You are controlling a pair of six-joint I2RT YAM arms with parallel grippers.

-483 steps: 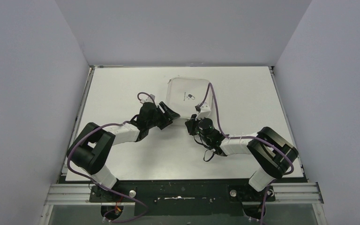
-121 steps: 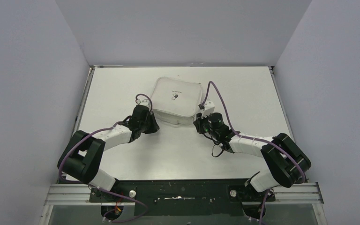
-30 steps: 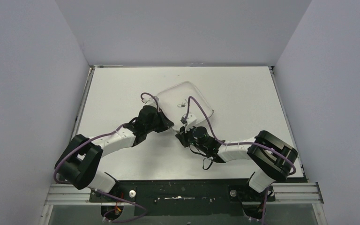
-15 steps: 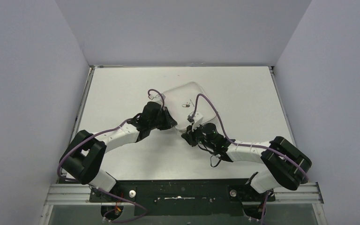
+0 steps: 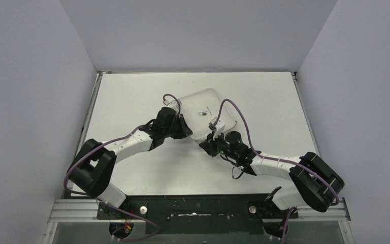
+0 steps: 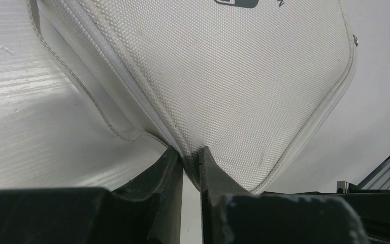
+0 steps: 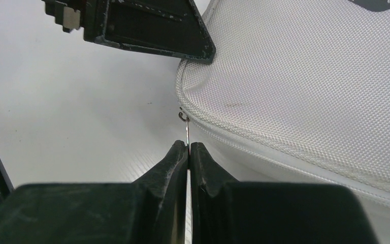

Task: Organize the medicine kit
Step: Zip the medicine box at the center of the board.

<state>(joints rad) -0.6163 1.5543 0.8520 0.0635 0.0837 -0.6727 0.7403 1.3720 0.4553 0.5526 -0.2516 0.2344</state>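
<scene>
**Q:** Where is the medicine kit (image 5: pixel 203 104)?

**A:** It rests on the white table (image 5: pixel 132 91) near the middle, turned askew to the table's edges. It is a white zip case of woven fabric, with a dark pill logo (image 5: pixel 201 113) on its upper face. Both arms reach its near side.

**Q:** What is the state of the left gripper (image 6: pixel 190 168)?

**A:** It is closed on the kit. Its two black fingers are almost together and pinch the piped seam at the near-left edge.

**Q:** And the right gripper (image 7: pixel 188 150)?

**A:** It is closed on the thin metal zip pull (image 7: pixel 187 131). The pull hangs from the zip line at the kit's rounded near corner, and the fingertips press together around it. One finger of the left gripper shows just beyond this corner.
</scene>
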